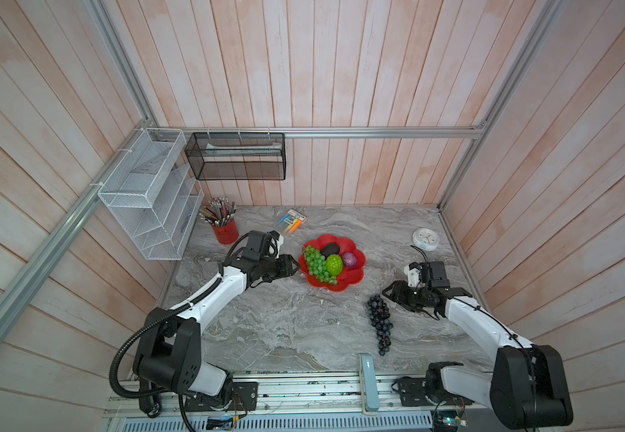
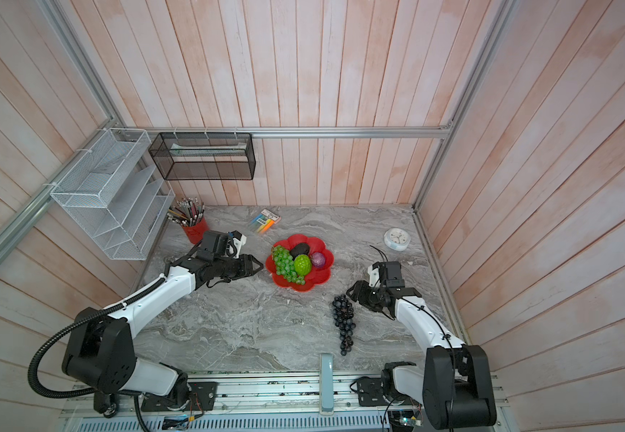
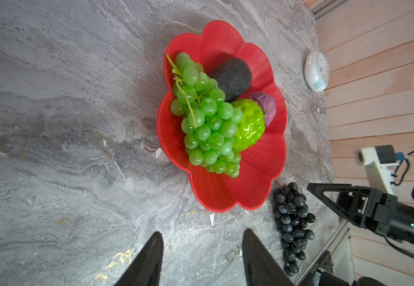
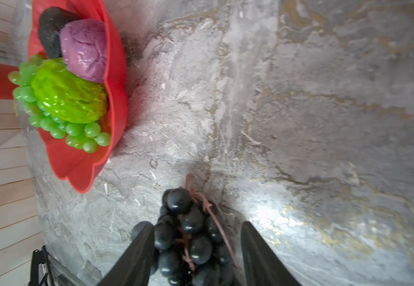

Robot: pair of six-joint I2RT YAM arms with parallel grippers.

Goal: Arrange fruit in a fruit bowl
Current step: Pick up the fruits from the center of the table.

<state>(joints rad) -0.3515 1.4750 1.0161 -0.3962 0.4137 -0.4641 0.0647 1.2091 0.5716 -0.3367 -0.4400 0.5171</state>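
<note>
The red scalloped fruit bowl holds a green grape bunch, a black-green avocado, a bumpy lime-green fruit and a small purple fruit. A dark purple-black grape bunch lies on the marble to the bowl's front right. My right gripper is open just above and to the right of the bunch's stem end. Neither finger touches the grapes yet. In both top views my left gripper hovers open beside the bowl's left rim, and nothing is between its fingers.
A red pencil cup stands at the back left, with a highlighter pack behind the bowl. A white clock sits at the back right. A white mesh rack and a black mesh basket hang on the walls.
</note>
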